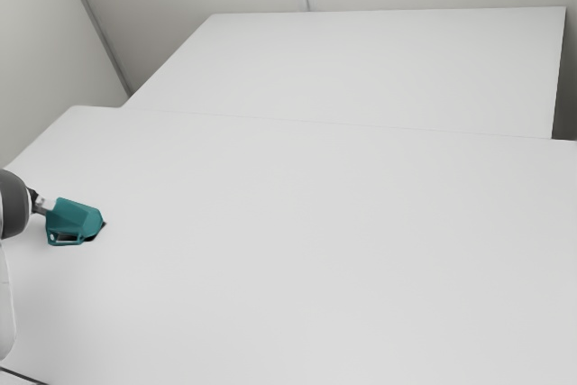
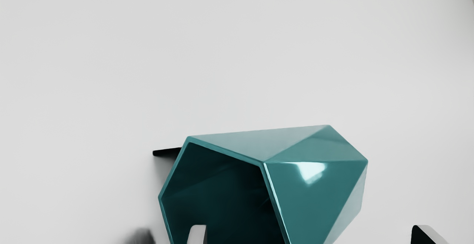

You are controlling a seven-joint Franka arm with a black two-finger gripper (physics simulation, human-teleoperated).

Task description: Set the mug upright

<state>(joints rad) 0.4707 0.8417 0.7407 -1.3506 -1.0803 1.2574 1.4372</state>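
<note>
As the exterior view's left edge crops it, one robot arm [image 1: 13, 205], dark grey and white. Next, at middle left, one black gripper [image 1: 41, 206]; in the wrist view, fingers parted wide, one tip [image 2: 198, 234] overlapping the mug's mouth, the other apart beyond its faceted side. Adjoining, middle left: one teal faceted mug [image 1: 76, 218], on its side, loop handle [image 1: 65, 240] lowermost. Centre to right: one white tabletop [image 1: 315, 250]. Upper right: a second white surface [image 1: 388, 69].
</note>
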